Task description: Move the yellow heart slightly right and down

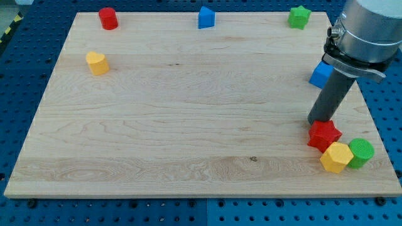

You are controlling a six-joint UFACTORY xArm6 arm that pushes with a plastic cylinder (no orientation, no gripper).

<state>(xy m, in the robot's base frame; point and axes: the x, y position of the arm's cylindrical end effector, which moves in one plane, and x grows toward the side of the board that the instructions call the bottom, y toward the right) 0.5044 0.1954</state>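
The yellow heart [97,63] lies near the view's upper left on the wooden board [188,125]. My tip [316,121] is far off at the view's right, touching or just above the top edge of the red star [324,135]. The rod rises up and right to the grey arm body. The blue cube [321,75] sits just left of the rod, partly hidden by it.
A red cylinder [108,18], a blue house-shaped block [206,17] and a green star [299,17] line the top edge. A yellow hexagon [336,157] and a green cylinder [361,153] sit beside the red star at the lower right.
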